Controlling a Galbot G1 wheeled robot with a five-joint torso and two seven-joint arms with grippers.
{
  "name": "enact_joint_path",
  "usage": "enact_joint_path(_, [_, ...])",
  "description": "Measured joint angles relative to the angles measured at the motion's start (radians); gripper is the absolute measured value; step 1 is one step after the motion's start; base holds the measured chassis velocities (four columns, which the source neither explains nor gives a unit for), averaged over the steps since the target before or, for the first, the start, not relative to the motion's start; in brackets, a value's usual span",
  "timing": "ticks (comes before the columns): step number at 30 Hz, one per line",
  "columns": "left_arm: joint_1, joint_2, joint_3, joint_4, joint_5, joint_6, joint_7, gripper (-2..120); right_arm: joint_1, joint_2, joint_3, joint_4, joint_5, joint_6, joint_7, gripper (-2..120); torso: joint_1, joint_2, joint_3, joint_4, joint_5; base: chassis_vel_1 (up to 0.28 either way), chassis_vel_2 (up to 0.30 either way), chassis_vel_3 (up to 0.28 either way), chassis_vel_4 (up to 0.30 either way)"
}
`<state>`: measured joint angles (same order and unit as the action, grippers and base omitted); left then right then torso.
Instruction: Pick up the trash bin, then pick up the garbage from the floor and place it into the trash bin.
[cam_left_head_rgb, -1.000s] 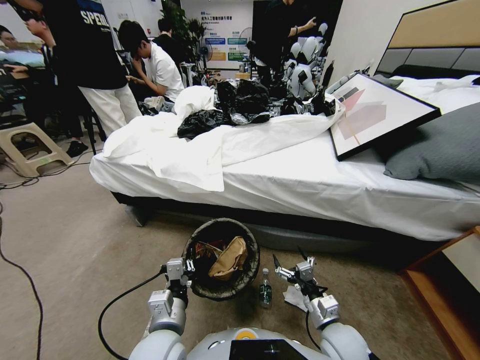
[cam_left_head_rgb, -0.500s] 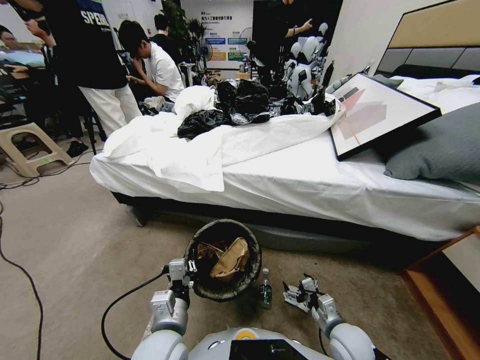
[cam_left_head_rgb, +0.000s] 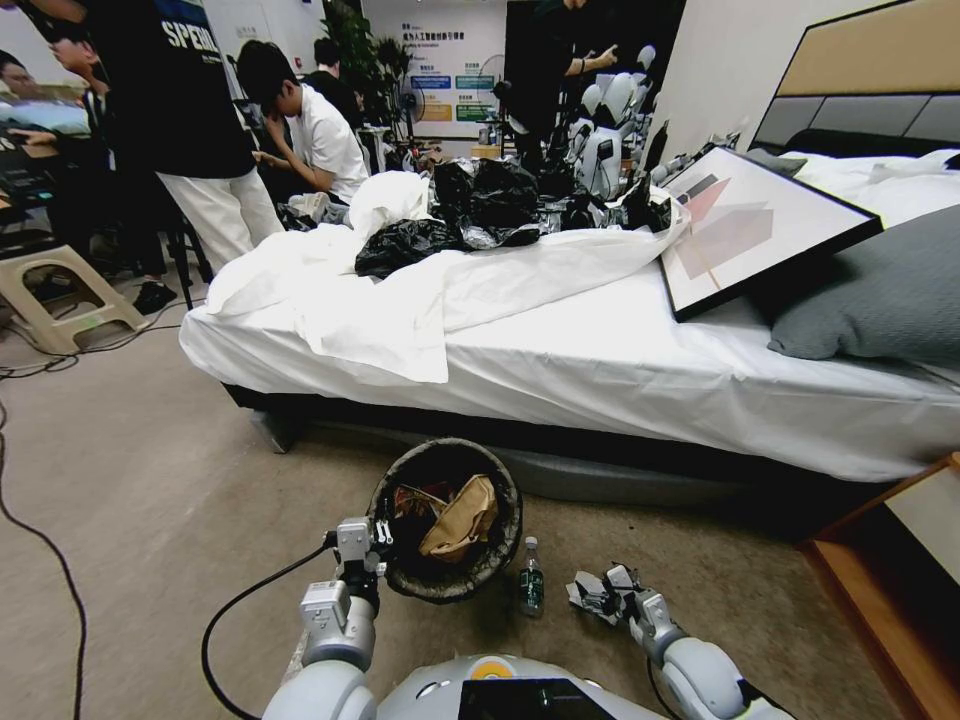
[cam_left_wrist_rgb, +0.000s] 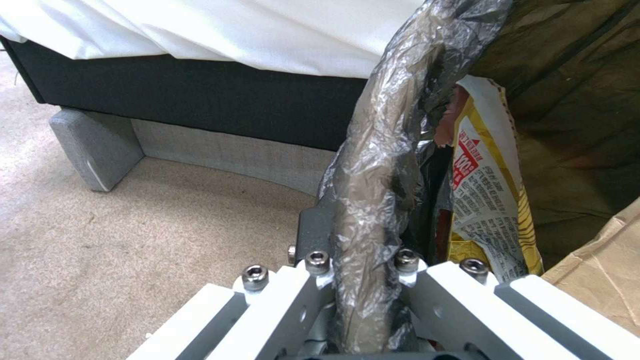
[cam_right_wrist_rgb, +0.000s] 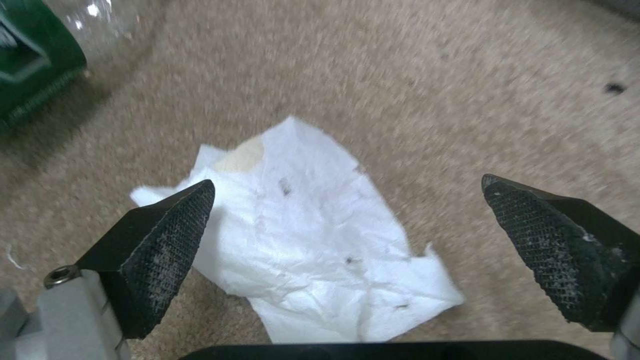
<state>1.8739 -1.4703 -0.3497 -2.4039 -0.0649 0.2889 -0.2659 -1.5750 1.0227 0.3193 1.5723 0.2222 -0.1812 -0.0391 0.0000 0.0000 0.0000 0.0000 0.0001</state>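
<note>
My left pincer (cam_left_wrist_rgb: 363, 280) is clamped on the trash bin (cam_left_head_rgb: 445, 520) rim; a brown paper bag (cam_left_head_rgb: 458, 518) and wrappers are already inside. My right pincer (cam_right_wrist_rgb: 347, 250), spread apart, hovers over a white tissue (cam_right_wrist_rgb: 307, 235) on the floor (cam_left_head_rgb: 150, 480). The bottle (cam_left_head_rgb: 531, 578), between bin and tissue, remains.

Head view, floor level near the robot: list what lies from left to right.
Left gripper clamped on the rim, trash bin, green-labelled bottle, white tissue, right gripper open over the tissue.
</note>
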Motion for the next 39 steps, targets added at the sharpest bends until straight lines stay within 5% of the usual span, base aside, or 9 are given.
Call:
enact_joint_path(20, [0.003, 0.000, 0.001, -0.001, 0.001, 0.000, 0.000, 0, 0.047, 0.090, -0.018, -0.140, -0.032, 0.051, -0.013, 100, 0.000, 0.000, 0.000, -0.0005, -0.0012, 0.000, 0.000, 0.000, 0.000])
enact_joint_path(39, [0.001, -0.001, 0.011, 0.003, 0.008, -0.003, -0.002, 0, 0.037, 0.102, -0.018, -0.146, -0.051, 0.095, -0.020, 57, 0.000, 0.000, 0.000, 0.0001, 0.0006, 0.000, 0.000, 0.000, 0.000])
